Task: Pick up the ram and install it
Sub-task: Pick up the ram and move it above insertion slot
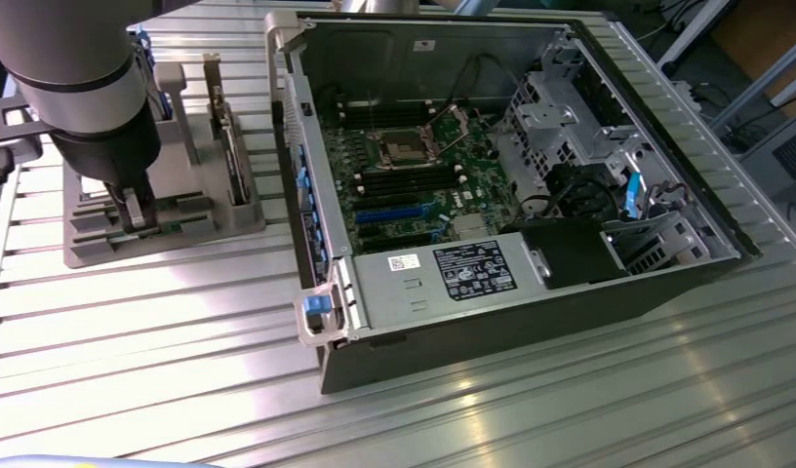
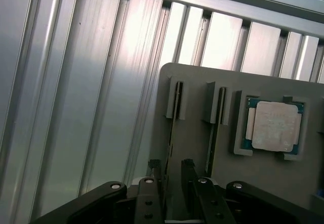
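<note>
While the ram (image 2: 173, 123), a long, thin circuit-board stick, is standing on edge in a slot of the grey plastic holder tray (image 2: 192, 82), the task is only beginning. Nothing is being lifted yet, and the memory slots on the green motherboard (image 1: 412, 195) inside the open black computer case (image 1: 502, 336) are looking unfilled, as far as can be judged. The black end effector (image 2: 171, 167) is hanging low over the tray, its fingers spread on either side of the stick's upper edge without pinching it. Seen edge-on, the ram is showing as a narrow dark strip. A twin stick (image 2: 215, 128) is sitting just beside it, and a square silver processor chip (image 2: 273, 125) is lying further along the tray, which is resting on the ribbed aluminium worktop (image 2: 76, 107).
</note>
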